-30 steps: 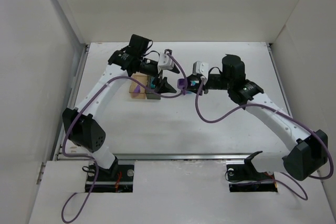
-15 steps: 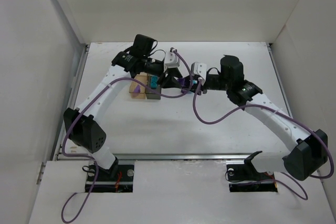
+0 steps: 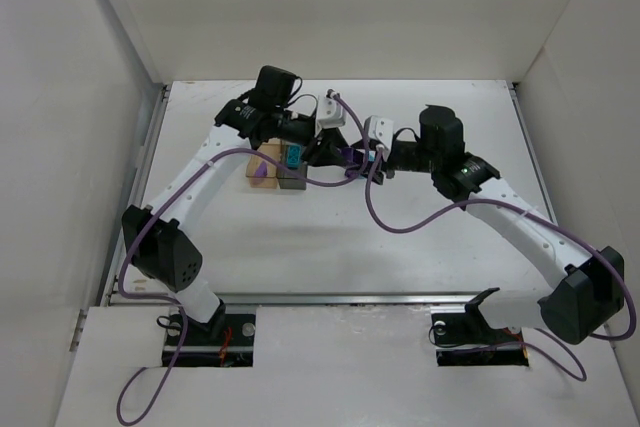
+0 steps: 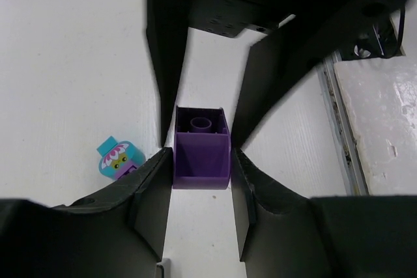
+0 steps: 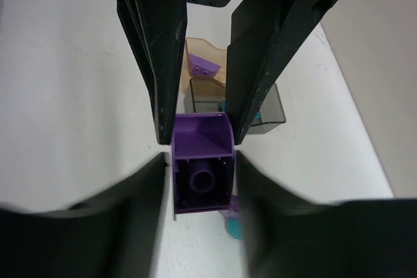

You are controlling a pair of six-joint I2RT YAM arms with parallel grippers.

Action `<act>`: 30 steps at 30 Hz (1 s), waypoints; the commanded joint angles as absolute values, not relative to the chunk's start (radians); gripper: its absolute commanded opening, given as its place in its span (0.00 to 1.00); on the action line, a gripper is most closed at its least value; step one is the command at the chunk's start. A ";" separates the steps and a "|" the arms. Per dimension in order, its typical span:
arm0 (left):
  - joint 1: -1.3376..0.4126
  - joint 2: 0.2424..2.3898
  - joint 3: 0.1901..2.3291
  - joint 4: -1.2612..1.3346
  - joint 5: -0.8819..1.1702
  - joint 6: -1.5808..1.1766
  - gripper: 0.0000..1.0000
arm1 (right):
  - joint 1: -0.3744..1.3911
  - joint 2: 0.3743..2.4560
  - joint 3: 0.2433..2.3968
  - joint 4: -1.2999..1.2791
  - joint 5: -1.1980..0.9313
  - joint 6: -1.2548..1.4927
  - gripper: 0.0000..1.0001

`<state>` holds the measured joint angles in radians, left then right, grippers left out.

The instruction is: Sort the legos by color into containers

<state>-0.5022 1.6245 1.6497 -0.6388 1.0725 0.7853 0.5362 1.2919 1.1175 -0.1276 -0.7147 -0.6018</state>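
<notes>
A purple lego (image 4: 201, 154) hangs over the table between the two arms, seen from above as a small purple spot (image 3: 347, 156). My left gripper (image 4: 201, 164) is shut on it, both fingers pressed against its sides. My right gripper (image 5: 201, 167) faces it from the other end, open, with a thin gap on each side of the same lego (image 5: 202, 161). The containers stand just beyond: the amber one (image 5: 210, 49) holds a purple lego (image 5: 203, 65), and the smoky grey one (image 5: 273, 110) holds something teal. A teal lego with a painted face (image 4: 118, 157) lies on the table below.
The two joined containers (image 3: 262, 167) sit left of centre on the white table, close under my left wrist. Purple cables loop from both wrists over the middle. White walls close in the left, right and far sides.
My left gripper came in from the left and shut on the purple lego that the right gripper held. The right jaws have just parted from it.
</notes>
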 commanded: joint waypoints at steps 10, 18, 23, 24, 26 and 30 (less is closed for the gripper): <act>-0.339 1.539 1.396 -0.217 0.728 0.290 0.00 | 0.526 1.322 1.134 0.009 -0.392 -0.176 1.00; -0.242 1.528 1.275 -0.022 0.062 0.110 0.00 | 0.517 1.270 1.031 0.137 -0.265 -0.089 1.00; -0.242 1.614 1.285 -0.063 0.023 0.130 0.00 | 0.517 1.270 1.022 0.137 -0.253 -0.089 1.00; -0.242 1.637 1.285 -0.074 0.023 0.130 0.00 | 0.517 1.270 1.022 0.137 -0.253 -0.089 1.00; -0.242 1.646 1.285 -0.074 0.014 0.130 0.00 | 0.517 1.258 1.011 0.137 -0.224 -0.089 1.00; -0.233 1.667 1.266 -0.063 0.014 0.118 0.00 | 0.517 1.238 0.992 0.137 -0.155 -0.062 1.00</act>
<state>-0.2401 1.6760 1.2720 -0.0952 0.0494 0.1432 0.5175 1.2781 1.0004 0.0818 -0.2264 -0.0967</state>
